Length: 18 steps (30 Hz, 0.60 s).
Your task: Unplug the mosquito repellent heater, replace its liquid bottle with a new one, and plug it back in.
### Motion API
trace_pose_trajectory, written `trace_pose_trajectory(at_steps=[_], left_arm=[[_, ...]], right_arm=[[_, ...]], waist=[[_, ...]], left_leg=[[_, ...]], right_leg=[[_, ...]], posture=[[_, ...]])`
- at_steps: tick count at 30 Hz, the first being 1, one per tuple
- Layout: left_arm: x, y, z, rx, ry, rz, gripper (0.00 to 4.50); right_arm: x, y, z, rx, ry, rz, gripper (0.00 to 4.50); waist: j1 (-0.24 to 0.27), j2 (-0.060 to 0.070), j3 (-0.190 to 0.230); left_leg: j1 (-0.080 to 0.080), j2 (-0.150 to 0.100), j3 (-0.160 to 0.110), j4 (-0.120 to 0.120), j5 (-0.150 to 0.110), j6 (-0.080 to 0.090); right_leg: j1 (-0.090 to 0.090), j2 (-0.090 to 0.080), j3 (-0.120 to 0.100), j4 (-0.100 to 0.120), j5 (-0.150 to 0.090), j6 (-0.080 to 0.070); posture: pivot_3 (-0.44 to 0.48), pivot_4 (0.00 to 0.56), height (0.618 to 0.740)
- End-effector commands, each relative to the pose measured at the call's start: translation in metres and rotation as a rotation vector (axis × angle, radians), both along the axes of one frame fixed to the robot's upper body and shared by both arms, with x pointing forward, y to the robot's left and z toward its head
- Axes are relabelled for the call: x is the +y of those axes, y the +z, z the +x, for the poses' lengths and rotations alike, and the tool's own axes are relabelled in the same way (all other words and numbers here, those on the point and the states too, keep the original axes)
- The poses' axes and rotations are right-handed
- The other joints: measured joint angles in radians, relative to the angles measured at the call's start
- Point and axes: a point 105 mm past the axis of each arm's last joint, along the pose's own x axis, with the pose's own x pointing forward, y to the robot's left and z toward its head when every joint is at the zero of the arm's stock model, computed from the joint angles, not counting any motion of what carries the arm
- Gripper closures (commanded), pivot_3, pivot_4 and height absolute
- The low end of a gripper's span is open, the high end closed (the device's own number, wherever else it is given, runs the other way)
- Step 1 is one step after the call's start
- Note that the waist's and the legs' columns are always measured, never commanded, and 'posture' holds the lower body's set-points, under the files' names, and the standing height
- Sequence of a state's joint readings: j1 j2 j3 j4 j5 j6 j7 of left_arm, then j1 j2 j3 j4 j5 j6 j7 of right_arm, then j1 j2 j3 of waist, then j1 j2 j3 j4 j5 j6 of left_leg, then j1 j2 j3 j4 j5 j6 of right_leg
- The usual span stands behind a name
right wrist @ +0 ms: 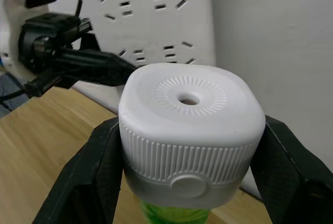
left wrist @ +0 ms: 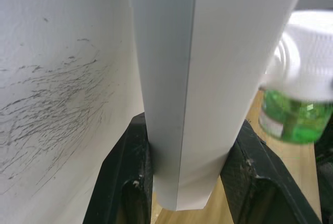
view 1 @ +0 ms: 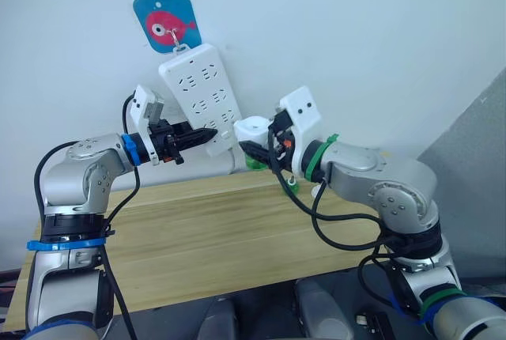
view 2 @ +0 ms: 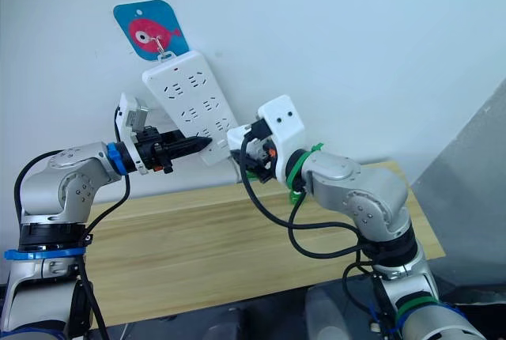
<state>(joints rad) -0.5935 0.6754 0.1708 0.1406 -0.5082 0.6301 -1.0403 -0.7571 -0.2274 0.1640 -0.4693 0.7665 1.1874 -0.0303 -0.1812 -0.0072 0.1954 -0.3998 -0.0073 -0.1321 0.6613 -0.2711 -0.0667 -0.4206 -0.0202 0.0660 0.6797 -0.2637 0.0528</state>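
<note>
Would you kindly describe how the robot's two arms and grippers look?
Both arms are silver-grey with black joints and loose black cables. The left arm wears blue bands, the right arm green ones. Each wrist carries a white camera bracket above black two-finger grippers.

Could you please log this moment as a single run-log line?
left gripper: clamped on power strip edge | right gripper: holding mosquito repellent heater, green bottle attached | heater beside the strip's lower end

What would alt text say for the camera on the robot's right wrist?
Two black fingers grip a white plug-in heater, round vent hole facing the camera, green bottle beneath. Behind, the other tool holds a white power strip against the wall.
</note>
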Motion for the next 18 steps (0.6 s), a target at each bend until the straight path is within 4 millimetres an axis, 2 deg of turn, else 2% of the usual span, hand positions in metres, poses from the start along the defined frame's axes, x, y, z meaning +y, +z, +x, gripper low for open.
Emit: trace_pose_trajectory(at_steps=[1, 18], left_arm=[[-0.008, 0.010, -0.004, -0.059, -0.039, 0.020, 3.18], [-0.013, 0.008, -0.003, -0.073, -0.041, 0.034, 3.18]], right_arm=[[0.002, 0.022, -0.003, -0.072, -0.008, 0.035, 1.47], [0.021, 0.019, 0.002, -0.049, -0.007, 0.043, 1.47]], waist=[[-0.002, 0.000, 0.000], [-0.008, 0.000, 0.000]], left_leg=[[0.000, 0.000, 0.000, 0.000, 0.000, 0.000], [0.000, -0.001, -0.001, 0.000, 0.000, 0.000]], right_leg=[[0.000, 0.000, 0.000, 0.000, 0.000, 0.000], [0.000, -0.001, 0.000, 0.000, 0.000, 0.000]], posture=[[-0.237, 0.168, 0.740], [-0.240, 0.172, 0.740]])
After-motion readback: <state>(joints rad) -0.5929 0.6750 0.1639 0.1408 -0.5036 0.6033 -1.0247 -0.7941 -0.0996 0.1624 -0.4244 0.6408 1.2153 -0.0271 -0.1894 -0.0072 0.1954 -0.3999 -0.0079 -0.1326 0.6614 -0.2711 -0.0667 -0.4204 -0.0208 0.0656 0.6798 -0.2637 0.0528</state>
